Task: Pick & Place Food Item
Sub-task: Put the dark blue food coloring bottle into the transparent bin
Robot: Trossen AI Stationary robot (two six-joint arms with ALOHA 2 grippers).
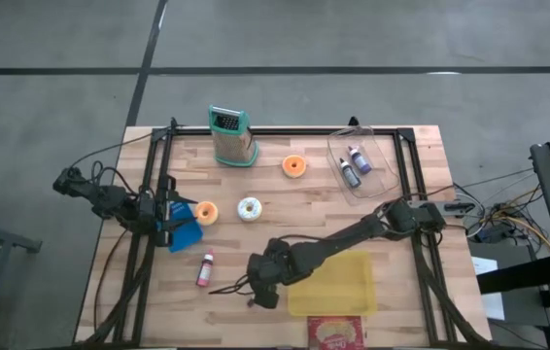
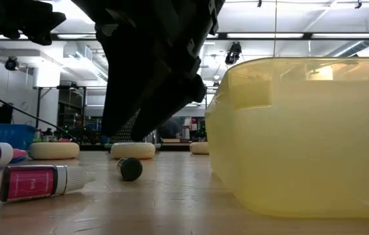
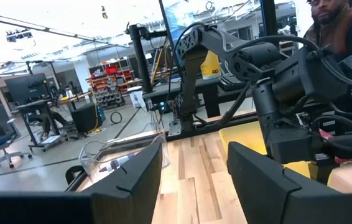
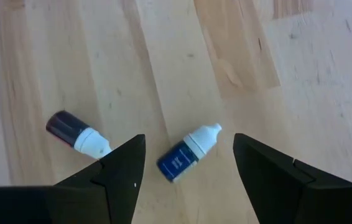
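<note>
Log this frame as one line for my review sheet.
right gripper: open, above blue bottle | left gripper: open, idle at left edge | doughnuts: untouched on table

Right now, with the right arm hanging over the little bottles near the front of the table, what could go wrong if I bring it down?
1. The right gripper is open above a blue bottle lying on its side; round, it may roll from the fingers.
2. A second, dark bottle lies close by; one finger might knock it.
3. The yellow bin sits beside that arm; a wide swing could nudge it.
</note>
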